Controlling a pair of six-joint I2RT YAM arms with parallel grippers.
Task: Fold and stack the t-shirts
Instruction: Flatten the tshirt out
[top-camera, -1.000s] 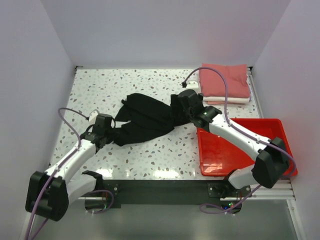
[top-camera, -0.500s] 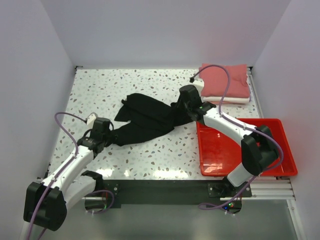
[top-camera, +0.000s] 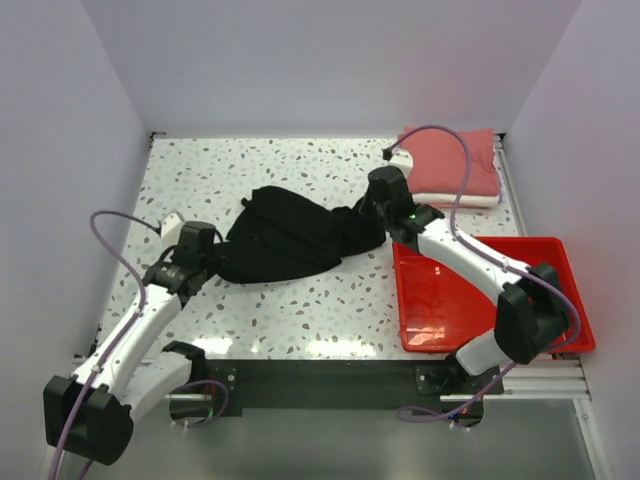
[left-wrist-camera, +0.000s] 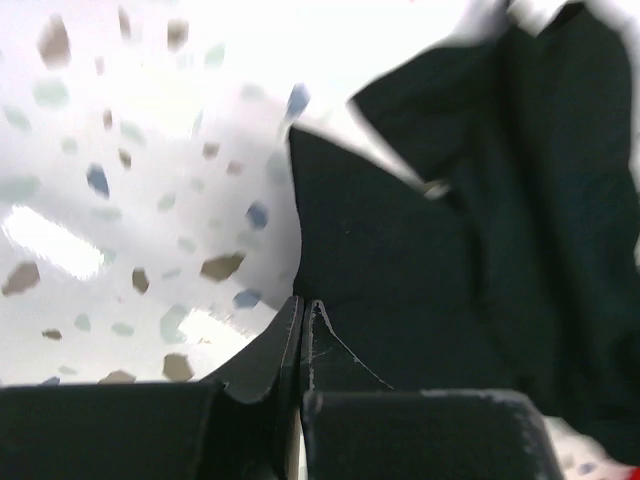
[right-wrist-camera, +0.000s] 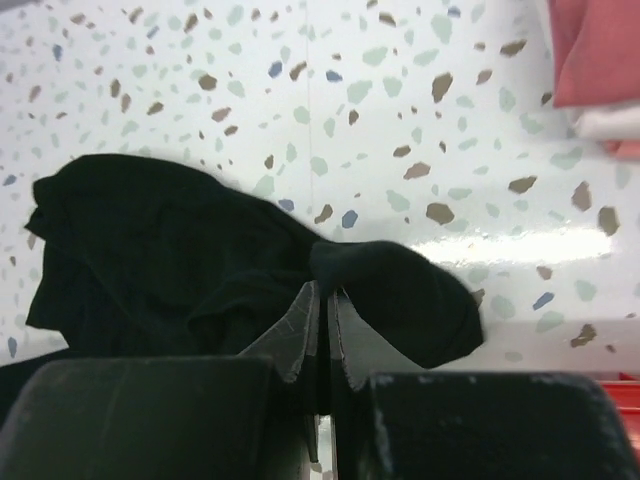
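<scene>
The black t-shirt (top-camera: 295, 240) lies crumpled on the speckled table, stretched between my two grippers. My left gripper (top-camera: 207, 262) is shut on its left end; in the left wrist view its fingertips (left-wrist-camera: 303, 304) pinch the edge of the black cloth (left-wrist-camera: 430, 250). My right gripper (top-camera: 375, 214) is shut on the shirt's right end. In the right wrist view its jaws (right-wrist-camera: 325, 292) hold a raised fold of the black t-shirt (right-wrist-camera: 170, 250). A folded salmon-pink t-shirt (top-camera: 450, 158) lies on a folded white one (top-camera: 462, 201) at the back right.
A red plastic tray (top-camera: 440, 322) sits at the front right, with my right arm reaching over its far left corner. White walls close in the table on three sides. The pink t-shirt (right-wrist-camera: 595, 50) and the white t-shirt (right-wrist-camera: 605, 122) show in the right wrist view's top right corner.
My right gripper has gone from open to shut on the shirt's right end. My left gripper has drawn the left end a little back and to the left.
</scene>
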